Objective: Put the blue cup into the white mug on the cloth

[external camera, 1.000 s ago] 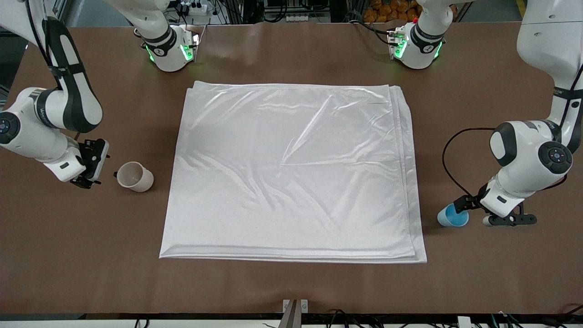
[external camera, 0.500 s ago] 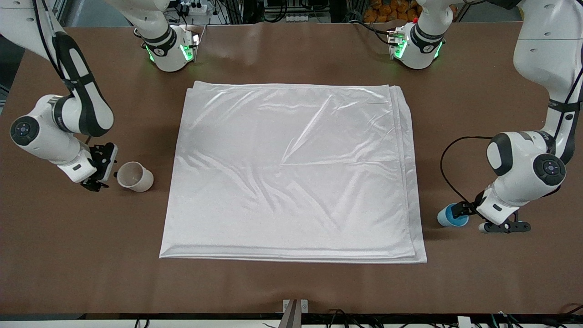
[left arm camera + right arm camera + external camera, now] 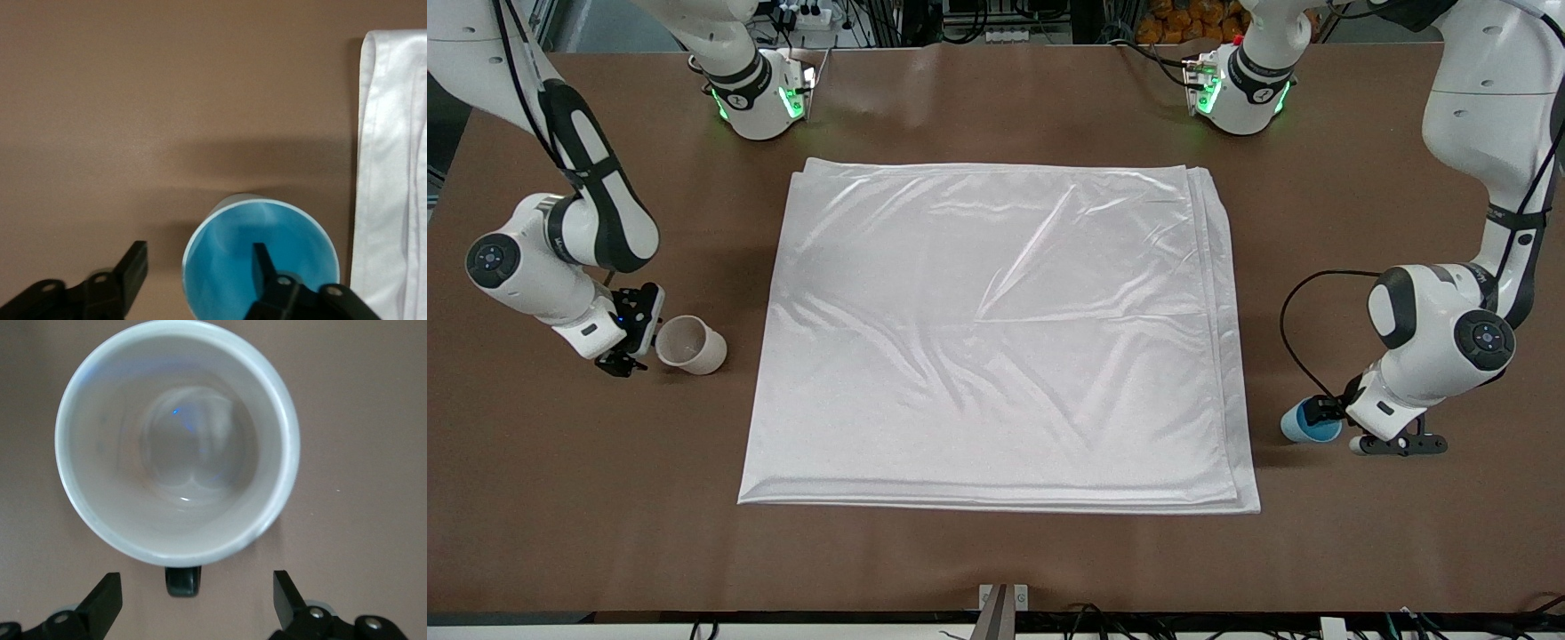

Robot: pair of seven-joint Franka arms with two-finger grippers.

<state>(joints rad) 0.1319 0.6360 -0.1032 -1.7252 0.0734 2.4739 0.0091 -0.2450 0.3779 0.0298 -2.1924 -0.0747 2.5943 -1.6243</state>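
Standing nearest the front camera, toward the left arm's end of the worktop [image 3: 996,560], was the blue cup [image 3: 1310,423], upright on the bare surface just beside the cloth [image 3: 996,338] and not on it. The left pincer [image 3: 1352,427] was down at that cup with one finger [image 3: 265,267] inside the rim and the other finger [image 3: 130,270] outside the wall; the jaws looked spread wider than the wall between them, so the cup was straddled, not yet pinched. A little farther from the camera, toward the right arm's end, the white mug [image 3: 690,344] stood upright on the bare worktop, near the cloth's edge but apart from it, its black handle [image 3: 182,581] turned toward the right pincer [image 3: 630,338]. That pincer sat low just beside the mug, its fingers spread wide on either side of the handle, touching nothing. The step in hand appeared to be the opening grasp on both vessels. Next, I judged, the left jaws would need to press onto the cup wall, the right pincer would need to take the mug, and the mug would have to reach the cloth before the cup went in. Counted: one blue cup, one white mug, one cloth, two arms.
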